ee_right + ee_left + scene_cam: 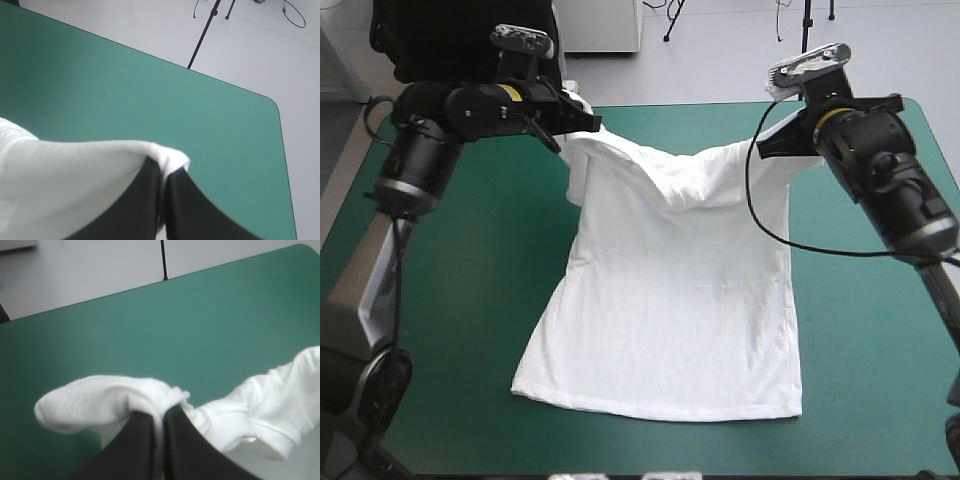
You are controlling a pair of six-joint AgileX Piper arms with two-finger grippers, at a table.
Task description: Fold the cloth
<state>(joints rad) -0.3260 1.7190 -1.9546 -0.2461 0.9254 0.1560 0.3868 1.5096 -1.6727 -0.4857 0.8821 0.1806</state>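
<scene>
The white T-shirt (670,300) hangs by its two shoulders above the teal-green table, its hem resting on the cover near the front edge. My left gripper (582,122) is shut on the T-shirt at the far-left shoulder; in the left wrist view the cloth (115,400) bunches over the tips of that gripper (162,412), and a sleeve (270,415) droops beside it. My right gripper (798,150) is shut on the T-shirt at the far-right shoulder; the right wrist view shows the fabric (65,185) draped over the tips of that gripper (162,167). The collar sags between the two arms.
Bare teal-green cover (470,300) lies to the left and right of the shirt. The table's far edge (200,72) and rounded far-right corner (272,102) show beyond my right gripper.
</scene>
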